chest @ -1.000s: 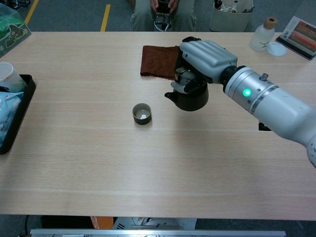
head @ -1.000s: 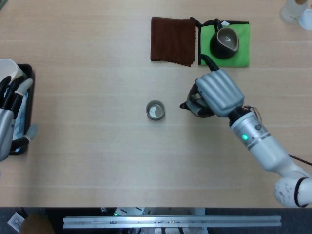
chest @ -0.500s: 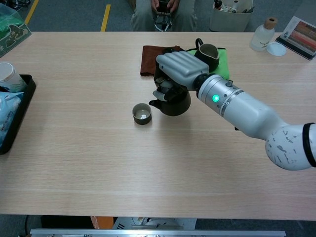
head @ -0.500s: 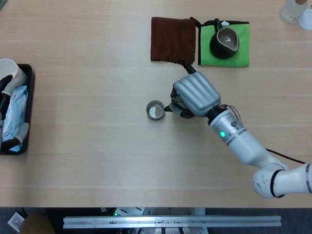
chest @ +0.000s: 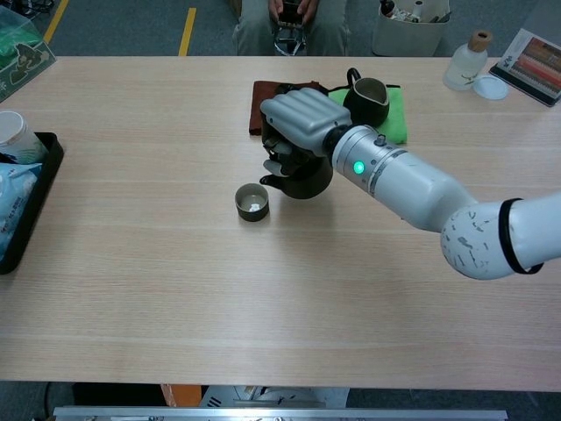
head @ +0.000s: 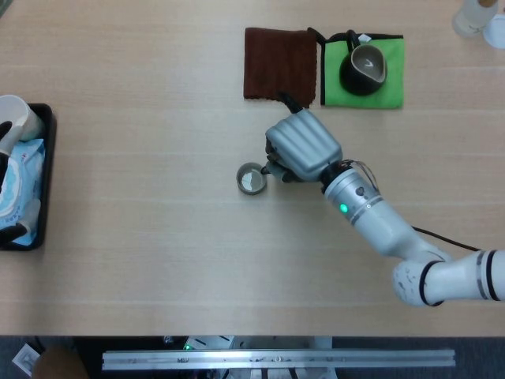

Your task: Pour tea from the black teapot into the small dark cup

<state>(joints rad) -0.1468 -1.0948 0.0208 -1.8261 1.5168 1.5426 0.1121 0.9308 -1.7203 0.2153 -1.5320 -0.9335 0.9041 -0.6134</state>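
My right hand [head: 301,145] [chest: 296,123] grips the black teapot [chest: 300,178], which is mostly hidden under the hand in the head view. The teapot hangs just right of the small dark cup [head: 252,178] [chest: 252,202], its spout [chest: 266,183] pointing left toward the cup's rim. The cup stands upright on the table with a pale glint inside. I cannot see any stream of tea. My left hand's fingers show at the left edge of the head view.
A brown cloth [head: 279,65] lies behind the hand. Beside it a green mat [head: 390,79] carries a dark pitcher [head: 363,69]. A black tray [head: 31,185] with a white cup [head: 16,114] and packets sits at the left edge. A bottle [chest: 462,60] stands far right.
My right hand has carried the teapot leftward, from mid-table to right beside the cup. My left hand, seen at the left edge a second ago, has moved further left, its fingers still in view.
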